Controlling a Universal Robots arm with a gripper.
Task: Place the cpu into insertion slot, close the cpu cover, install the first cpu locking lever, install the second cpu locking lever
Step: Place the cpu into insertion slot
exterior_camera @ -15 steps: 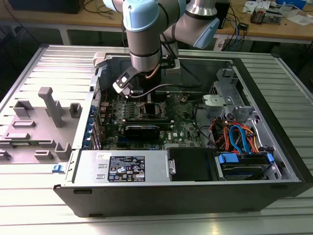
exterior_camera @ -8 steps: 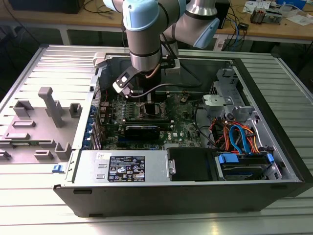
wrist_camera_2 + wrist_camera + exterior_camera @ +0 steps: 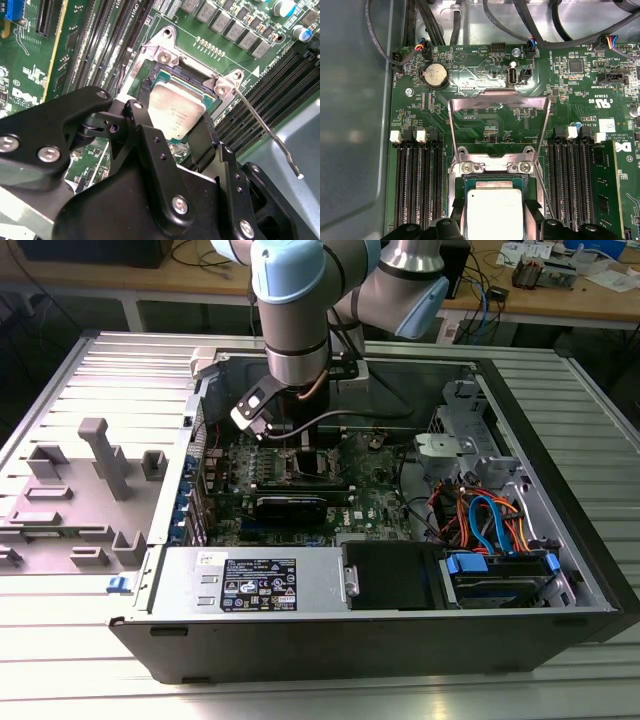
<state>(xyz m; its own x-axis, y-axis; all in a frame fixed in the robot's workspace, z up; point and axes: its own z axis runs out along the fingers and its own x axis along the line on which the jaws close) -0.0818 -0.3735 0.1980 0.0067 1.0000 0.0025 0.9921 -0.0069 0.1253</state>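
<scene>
The cpu (image 3: 176, 111), in the second wrist view, lies in the insertion slot (image 3: 149, 86), and my gripper (image 3: 175, 119) is part open, its fingers beside the cpu. In the first wrist view the cpu cover (image 3: 498, 100) stands open; closing it and setting both levers are left. In the exterior view I hang over the motherboard (image 3: 380, 490).
</scene>
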